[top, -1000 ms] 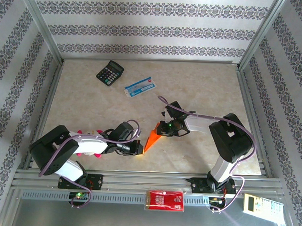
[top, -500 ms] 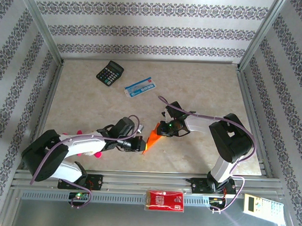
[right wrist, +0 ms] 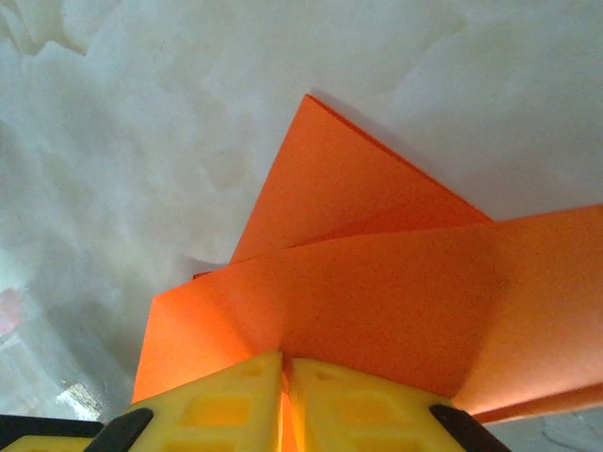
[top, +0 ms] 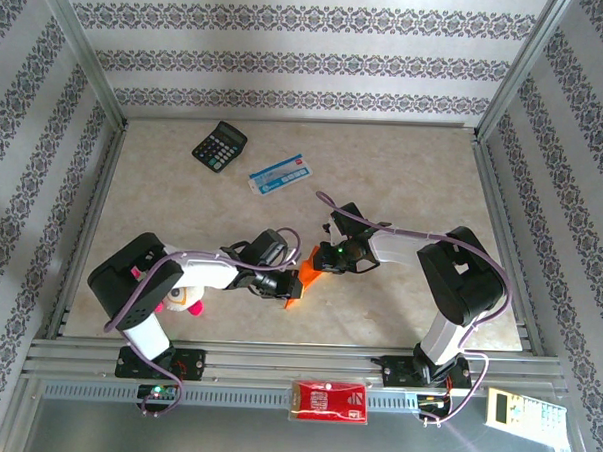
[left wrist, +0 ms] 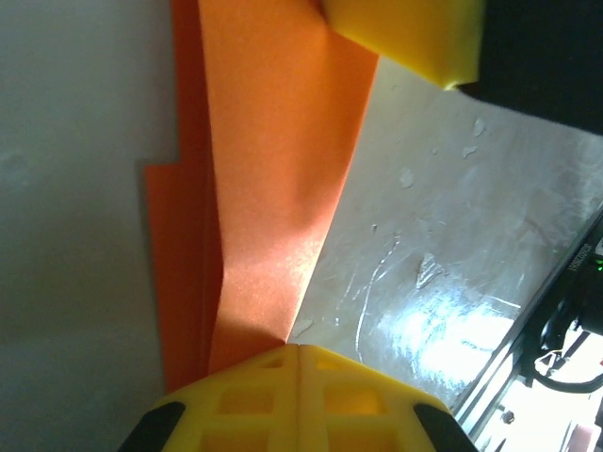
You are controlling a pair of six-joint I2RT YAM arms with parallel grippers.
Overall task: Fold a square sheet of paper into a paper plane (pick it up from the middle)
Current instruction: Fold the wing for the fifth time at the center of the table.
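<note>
Orange paper plane (top: 303, 277) (pinched by right claw (top: 319, 263)) now meets left claw (top: 284, 286)

Matt orange paper (left wrist: 273, 188) lies on a glossy, smooth table (left wrist: 443, 245).

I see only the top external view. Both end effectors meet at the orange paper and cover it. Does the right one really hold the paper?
Observer: Yes. The right wrist view shows the right end effector shut on the orange paper, with an orange sliver between its jaws.
Operator: And the left one?
Observer: The left end effector is shut, right at the paper's narrow end. I cannot tell whether paper sits inside.
Operator: Is the paper folded?
Observer: Yes, several orange layers overlap, and one ends in a point.
</note>
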